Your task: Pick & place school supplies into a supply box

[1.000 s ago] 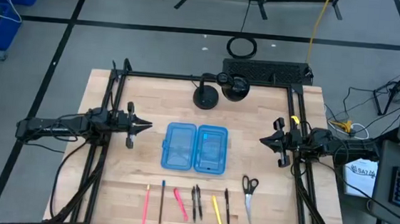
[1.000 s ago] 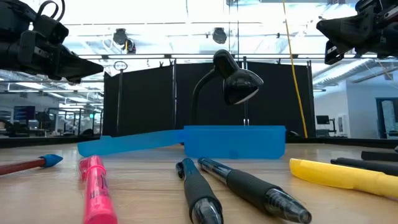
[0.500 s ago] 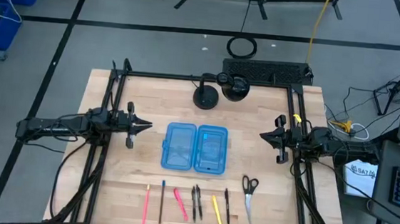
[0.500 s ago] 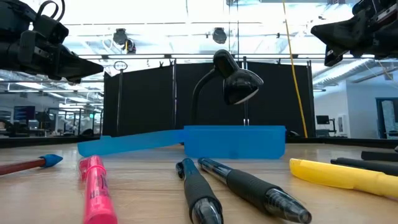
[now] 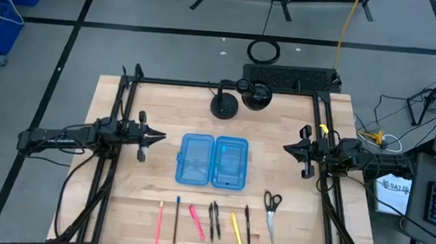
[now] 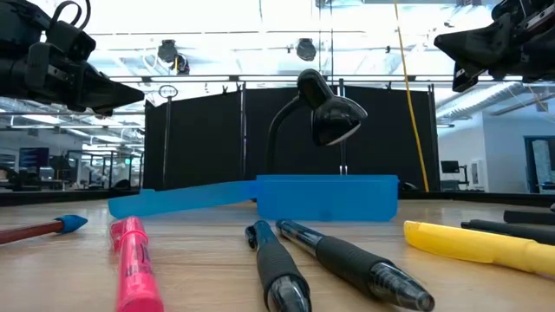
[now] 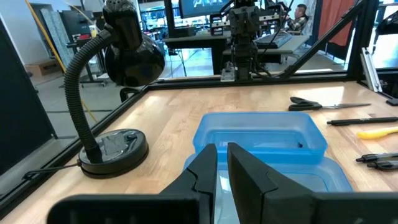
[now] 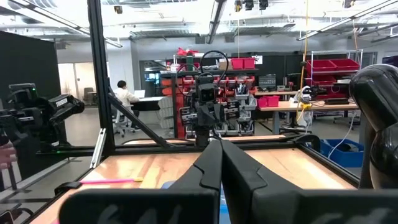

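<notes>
Starting at the left, our left end effector [image 5: 157, 138] hovers above the desk [image 5: 164, 110], fingers nearly closed with only a slim gap and holding nothing. Just ahead of its tips lies the supply box [image 5: 212, 161], opened flat with both blue halves facing up. The school supplies sit in a row near the front edge, off to that end effector's side and well apart from it: red pencil [image 5: 160, 216], dark pencil [image 5: 177, 221], pink highlighter [image 5: 197, 222], two black pens [image 5: 214, 220], yellow marker [image 5: 236, 228], another black pen [image 5: 247, 225], then the scissors [image 5: 272, 213].

Nothing is in the box yet, so we judge the first pick is the step in hand. To do it well, we should open the fingers fully, swing toward the row, and descend square across one thin barrel, away from its neighbours, since the pens lie close together.

Our right end effector [image 5: 287, 150] waits beyond the box's far side, fingers pressed together, empty; the scissors are its nearest item.
</notes>
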{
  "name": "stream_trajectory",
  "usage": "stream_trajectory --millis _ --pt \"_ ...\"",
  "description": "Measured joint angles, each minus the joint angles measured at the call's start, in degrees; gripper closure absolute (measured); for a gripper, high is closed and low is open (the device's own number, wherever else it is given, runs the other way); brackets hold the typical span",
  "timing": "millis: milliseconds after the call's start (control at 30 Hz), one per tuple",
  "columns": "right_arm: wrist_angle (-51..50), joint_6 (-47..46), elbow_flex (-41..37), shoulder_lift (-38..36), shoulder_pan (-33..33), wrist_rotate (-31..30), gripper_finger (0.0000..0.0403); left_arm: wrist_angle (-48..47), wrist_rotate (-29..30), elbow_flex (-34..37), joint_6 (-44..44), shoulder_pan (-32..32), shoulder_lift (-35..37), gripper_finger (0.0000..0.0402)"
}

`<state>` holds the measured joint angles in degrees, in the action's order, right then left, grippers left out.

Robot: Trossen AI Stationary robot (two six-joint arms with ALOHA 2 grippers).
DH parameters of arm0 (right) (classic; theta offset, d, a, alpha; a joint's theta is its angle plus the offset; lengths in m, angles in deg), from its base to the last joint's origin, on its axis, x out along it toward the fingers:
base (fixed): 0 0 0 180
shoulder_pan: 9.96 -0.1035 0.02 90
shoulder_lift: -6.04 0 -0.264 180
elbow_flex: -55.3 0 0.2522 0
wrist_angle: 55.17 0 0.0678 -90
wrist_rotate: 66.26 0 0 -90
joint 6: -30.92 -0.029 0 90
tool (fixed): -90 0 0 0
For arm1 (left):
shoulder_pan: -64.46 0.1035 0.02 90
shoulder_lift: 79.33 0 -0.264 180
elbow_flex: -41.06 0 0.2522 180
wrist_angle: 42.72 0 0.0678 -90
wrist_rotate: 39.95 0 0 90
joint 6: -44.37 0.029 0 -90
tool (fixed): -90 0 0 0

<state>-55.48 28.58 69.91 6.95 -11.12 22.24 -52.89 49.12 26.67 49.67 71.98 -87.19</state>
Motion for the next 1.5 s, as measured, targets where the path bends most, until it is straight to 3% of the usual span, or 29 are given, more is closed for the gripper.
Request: stream_trajectory --millis 367,733,1067,1200,1367,1500 --pt "0.0 0.0 0.0 0.0 0.0 0.0 0.0403 0.0 0.0 0.0 -0.1 0.0 0.0 0.0357" --pt "0.0 0.0 0.0 0.0 0.0 0.0 0.0403 0.1 -0.7 0.0 -11.8 0.0 0.0 0.0357" --pt "0.0 0.0 0.0 0.0 0.0 0.0 0.0403 -1.3 -1.6 0.0 -14.5 0.0 0.0 0.0357" --pt "0.0 0.4 0.0 0.0 0.0 0.0 0.0403 -0.6 1.4 0.0 -15.2 0.0 0.0 0.0357" --pt "-0.4 3.2 0.0 0.0 0.0 -0.1 0.0403 -11.3 2.4 -5.1 -22.8 -2.0 -1.5 0.0378" --pt "-0.9 2.0 0.0 0.0 0.0 -0.1 0.0403 -24.0 5.7 -11.7 -33.6 -7.0 -7.6 0.0396"
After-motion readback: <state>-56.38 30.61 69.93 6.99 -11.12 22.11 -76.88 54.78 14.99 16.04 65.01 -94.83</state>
